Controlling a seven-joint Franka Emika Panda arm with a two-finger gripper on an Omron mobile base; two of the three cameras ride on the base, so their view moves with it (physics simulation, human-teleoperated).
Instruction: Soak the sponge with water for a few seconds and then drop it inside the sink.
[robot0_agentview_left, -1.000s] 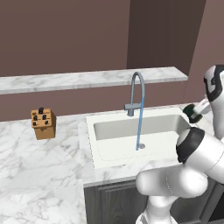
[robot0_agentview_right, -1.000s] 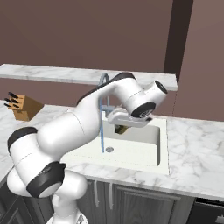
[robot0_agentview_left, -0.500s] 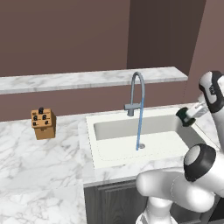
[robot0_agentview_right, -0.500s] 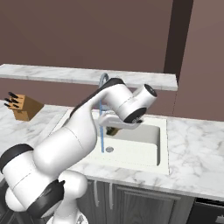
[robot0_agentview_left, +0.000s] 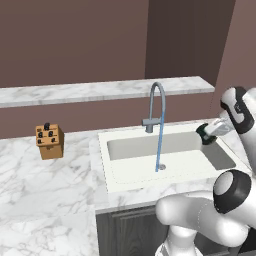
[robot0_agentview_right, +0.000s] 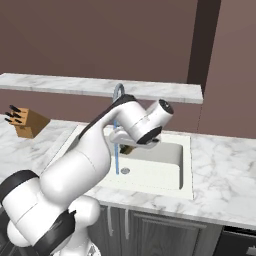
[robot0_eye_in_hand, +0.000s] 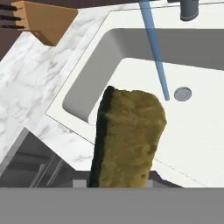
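1. Yellow-green on its broad face and dark green along one edge, the sponge (robot0_eye_in_hand: 127, 135) stands up from the bottom of the hand view, nearest the camera, pinched in the narrowed gripper (robot0_eye_in_hand: 120, 183); the finger tips themselves are hidden behind it.
2. From the left base view the gripper (robot0_agentview_left: 206, 135) hangs over the right end of the sink (robot0_agentview_left: 120, 185), above the basin and clear of its floor, with a dark green bit of the sponge (robot0_agentview_left: 203, 133) showing at its end.
3. From the right base view the sponge (robot0_agentview_right: 126, 149) peeks out as a small olive lump beneath the arm's wrist, just right of the water (robot0_agentview_right: 117, 157).
4. Beyond the sponge in the hand view lies the white basin of the sink (robot0_eye_in_hand: 78, 94), with its small round grey drain (robot0_eye_in_hand: 183, 93) on the floor.
5. The water (robot0_eye_in_hand: 155, 52) falls as a thin pale-blue stream and lands just beside the drain; the sponge is apart from the stream, not under it.
6. The stream (robot0_agentview_left: 159, 145) comes from the curved grey tap (robot0_agentview_left: 155, 107) at the back rim of the sink.
7. White marble counter (robot0_agentview_left: 40, 190) surrounds the sink.
8. Farther off on the counter, well left of the basin, stands a brown knife block (robot0_agentview_left: 49, 141) with dark handles.
9. At the far back a marble shelf (robot0_agentview_left: 90, 91) runs along the brown wall.
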